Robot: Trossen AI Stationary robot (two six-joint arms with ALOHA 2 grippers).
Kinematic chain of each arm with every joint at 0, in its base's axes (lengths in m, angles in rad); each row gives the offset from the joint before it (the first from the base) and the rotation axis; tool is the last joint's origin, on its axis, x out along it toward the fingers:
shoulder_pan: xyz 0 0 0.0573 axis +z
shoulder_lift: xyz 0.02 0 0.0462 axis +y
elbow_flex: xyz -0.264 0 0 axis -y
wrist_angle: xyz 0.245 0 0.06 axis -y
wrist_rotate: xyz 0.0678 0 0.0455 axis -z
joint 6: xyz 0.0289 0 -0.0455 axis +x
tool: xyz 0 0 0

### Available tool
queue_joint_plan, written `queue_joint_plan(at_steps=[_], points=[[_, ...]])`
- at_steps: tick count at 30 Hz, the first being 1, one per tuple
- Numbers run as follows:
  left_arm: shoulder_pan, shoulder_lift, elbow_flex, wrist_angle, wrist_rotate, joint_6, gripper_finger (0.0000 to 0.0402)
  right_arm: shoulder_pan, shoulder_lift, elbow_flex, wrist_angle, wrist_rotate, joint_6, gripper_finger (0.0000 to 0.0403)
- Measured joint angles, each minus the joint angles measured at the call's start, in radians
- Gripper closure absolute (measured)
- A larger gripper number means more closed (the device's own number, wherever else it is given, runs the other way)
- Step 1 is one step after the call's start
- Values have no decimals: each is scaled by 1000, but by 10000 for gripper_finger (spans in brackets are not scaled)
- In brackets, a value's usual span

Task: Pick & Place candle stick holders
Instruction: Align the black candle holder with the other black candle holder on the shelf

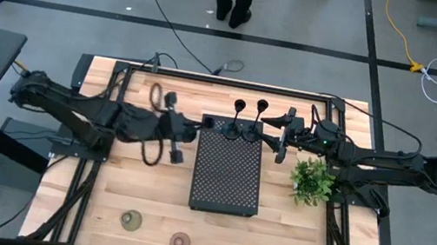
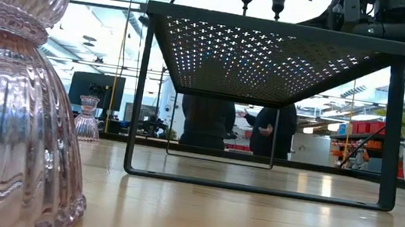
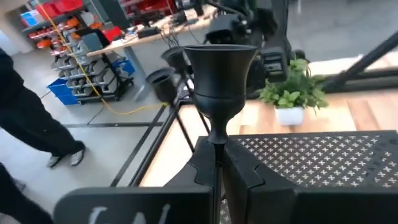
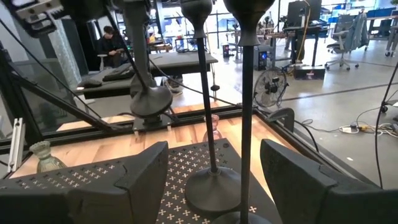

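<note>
The third black holder is in the left tool, clenched on its slim stem just above the upper left corner of the perforated tray; the left wrist view shows the cup top standing upright between the two dark fingers. Two more black holders already stand on the tray's upper edge, near the top centre of the high view, and the right tool sits just beside them with its fingers spread wide and nothing between them.

So this looks like the placing step for the last black stem. The next move calls for lowering it straight until the round base sits flat on the tray, then letting go without tipping it.

Three squat glass holders remain on the bench: an olive one and a pinkish one lower left of the tray, another near the upper left.
</note>
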Motion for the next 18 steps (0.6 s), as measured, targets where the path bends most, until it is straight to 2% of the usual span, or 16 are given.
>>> queue_joint_plan(at_steps=[5,9,11,14,18], points=[[46,-163,-233,288,78,30,392,0,0,0,0,0,0,146],[111,-240,-401,518,127,78,392,0,0,0,1,0,-1,146],[161,-256,-463,627,202,64,392,0,0,0,2,0,-1,146],[235,-256,-512,721,325,19,392,0,0,0,2,5,-1,146],[320,-217,-516,725,364,-48,392,0,0,0,2,24,-4,146]])
